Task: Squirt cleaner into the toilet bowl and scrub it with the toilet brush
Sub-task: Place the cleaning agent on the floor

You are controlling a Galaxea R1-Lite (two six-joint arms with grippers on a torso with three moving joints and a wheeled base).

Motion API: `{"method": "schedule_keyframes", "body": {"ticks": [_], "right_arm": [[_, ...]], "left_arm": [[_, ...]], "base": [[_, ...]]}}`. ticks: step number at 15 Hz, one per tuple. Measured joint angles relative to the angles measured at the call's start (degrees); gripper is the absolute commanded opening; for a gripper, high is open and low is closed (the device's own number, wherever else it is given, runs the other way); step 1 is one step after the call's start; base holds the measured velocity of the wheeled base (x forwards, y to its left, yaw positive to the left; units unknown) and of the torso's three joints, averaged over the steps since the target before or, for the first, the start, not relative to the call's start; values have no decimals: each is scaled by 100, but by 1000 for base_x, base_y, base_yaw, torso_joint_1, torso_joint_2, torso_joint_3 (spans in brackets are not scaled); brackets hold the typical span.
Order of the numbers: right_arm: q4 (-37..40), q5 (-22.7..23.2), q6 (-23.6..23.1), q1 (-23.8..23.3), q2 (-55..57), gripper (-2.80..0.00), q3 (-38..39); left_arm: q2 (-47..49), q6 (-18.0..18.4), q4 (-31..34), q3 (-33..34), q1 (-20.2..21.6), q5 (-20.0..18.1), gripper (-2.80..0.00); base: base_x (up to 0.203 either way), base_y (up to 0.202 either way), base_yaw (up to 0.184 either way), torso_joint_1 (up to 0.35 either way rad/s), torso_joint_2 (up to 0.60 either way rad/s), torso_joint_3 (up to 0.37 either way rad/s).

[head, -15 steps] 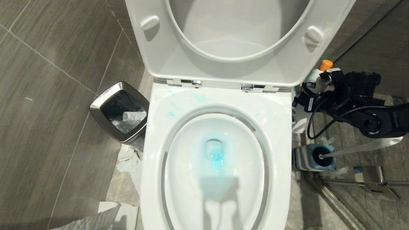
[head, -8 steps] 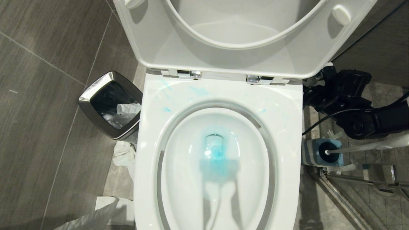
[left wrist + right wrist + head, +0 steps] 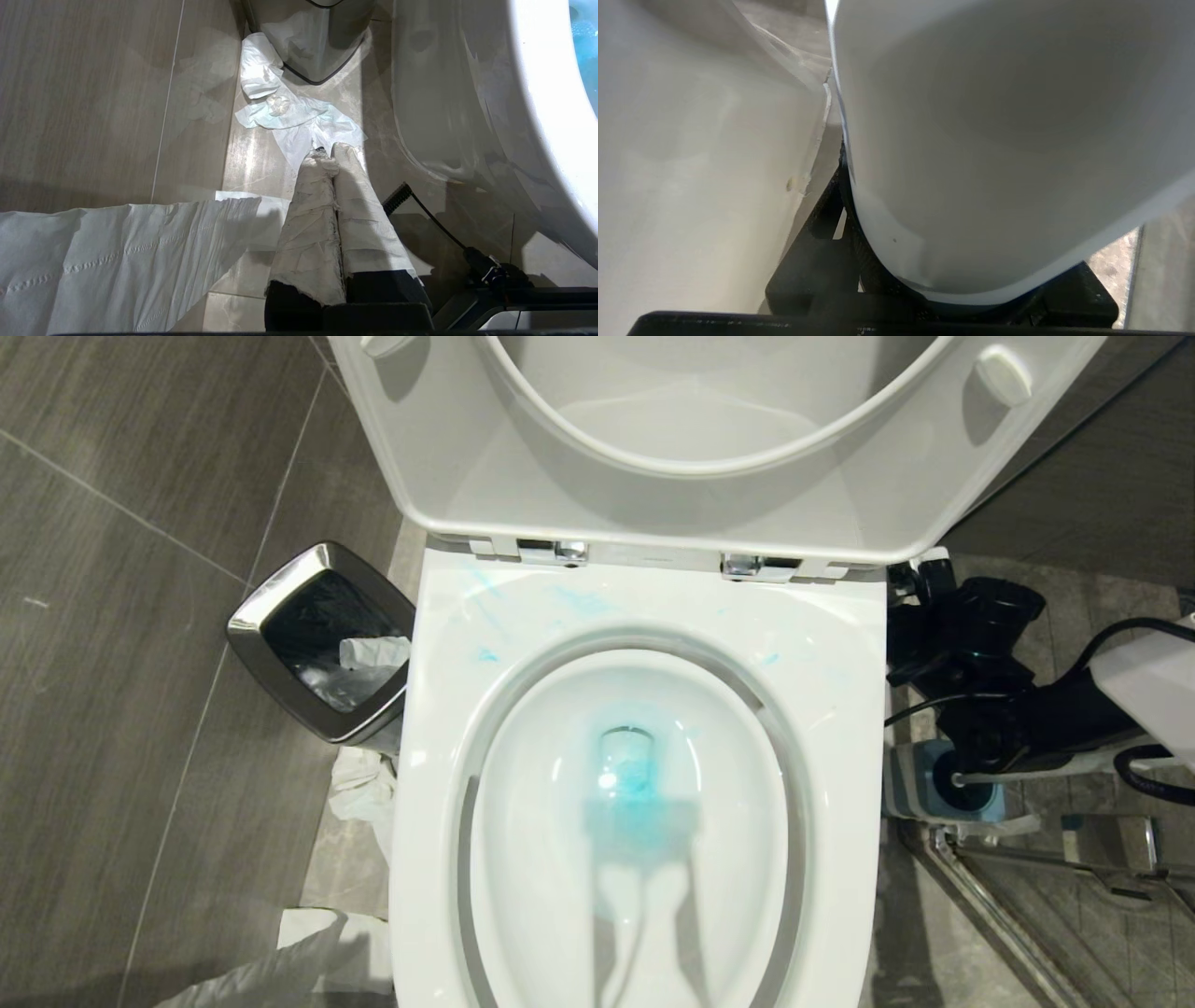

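A bathroom: white toilet bowl (image 3: 644, 616) (lid raised); grey floor tiles (image 3: 140, 644); chrome-rimmed bin (image 3: 322, 644) beside it.

The toilet bowl (image 3: 845, 653) runs off the six o'clock edge of the head view, its front rim lost, and the raised lid (image 3: 868, 495) is cut at twelve. At three o'clock the right gripper (image 3: 920, 581) sits half tucked behind the lid's corner; whatever it clamps can't be made out there. The wrist camera is filled by a white bottle (image 3: 994, 140), too close to read, its top cut off. The brush (image 3: 1055, 767) handle runs under the black arm, and its holder (image 3: 901, 784) is partly covered.
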Motion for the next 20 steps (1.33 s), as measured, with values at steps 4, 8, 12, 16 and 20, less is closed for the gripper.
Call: {"method": "schedule_keyframes", "body": {"ticks": [4, 8, 12, 16, 20], "right_arm": [[-115, 11, -6, -2, 144, -280, 112], [-113, 11, -15, -9, 94, -280, 199], [-108, 9, -64, -8, -23, -280, 330], [-107, 19, -69, -7, -191, -280, 779], [-78, 37, -127, 6, -268, -280, 835]], "left_arm": [[0, 35, -9, 0, 0, -4, -280], [0, 28, -7, 0, 0, -6, -280], [0, 27, -7, 0, 0, 0, -280], [0, 23, -7, 0, 0, -4, -280], [0, 18, -2, 0, 0, 2, -280]], "base": [[0, 0, 0, 0, 0, 0], [0, 0, 0, 0, 0, 0], [0, 0, 0, 0, 0, 0], [0, 0, 0, 0, 0, 0], [0, 0, 0, 0, 0, 0]]}}
